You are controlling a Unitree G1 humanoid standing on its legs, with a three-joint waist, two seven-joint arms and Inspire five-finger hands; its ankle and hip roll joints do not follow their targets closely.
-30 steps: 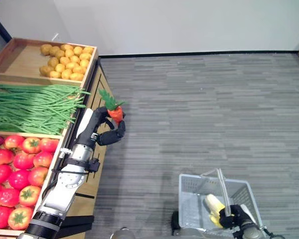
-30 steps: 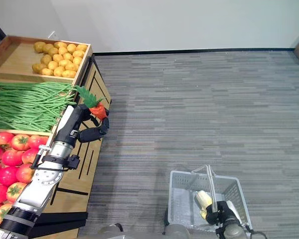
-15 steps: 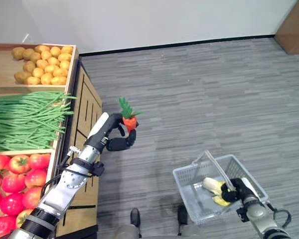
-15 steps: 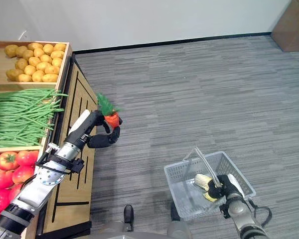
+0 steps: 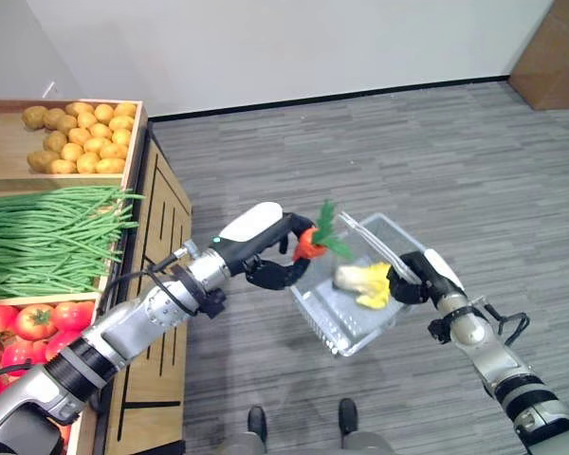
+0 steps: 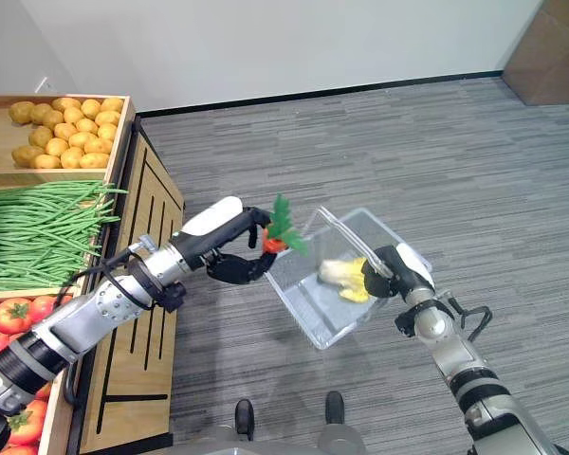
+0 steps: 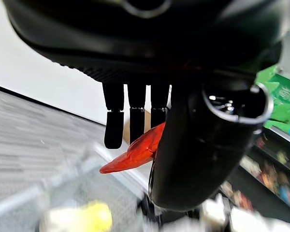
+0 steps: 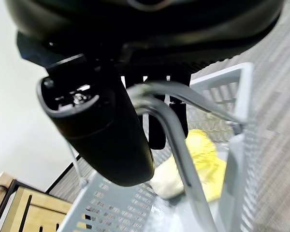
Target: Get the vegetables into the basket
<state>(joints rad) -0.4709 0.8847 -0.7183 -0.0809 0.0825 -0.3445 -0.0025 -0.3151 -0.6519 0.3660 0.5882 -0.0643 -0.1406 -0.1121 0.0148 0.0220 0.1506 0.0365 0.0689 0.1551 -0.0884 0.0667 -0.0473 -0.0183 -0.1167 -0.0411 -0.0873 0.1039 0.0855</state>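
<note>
both hands (image 5: 270, 248) (image 5: 419, 278) raised, fingers curled, gripping.

The left hand (image 7: 150, 58) occupies the upper part of the left wrist view. Its fingers (image 7: 113, 121) and thumb (image 7: 193, 145) pinch an orange-red carrot (image 7: 133, 153). Past the fingers: grey carpeted floor (image 7: 29, 125), a white wall (image 7: 34, 63), and a blurred yellow object (image 7: 79, 217) low down.

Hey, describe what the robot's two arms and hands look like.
Both arms are silver-grey segmented tubes with black joint bands. Each ends in a dark robot hand: left, right. Each robot hand has a white cover.
</note>
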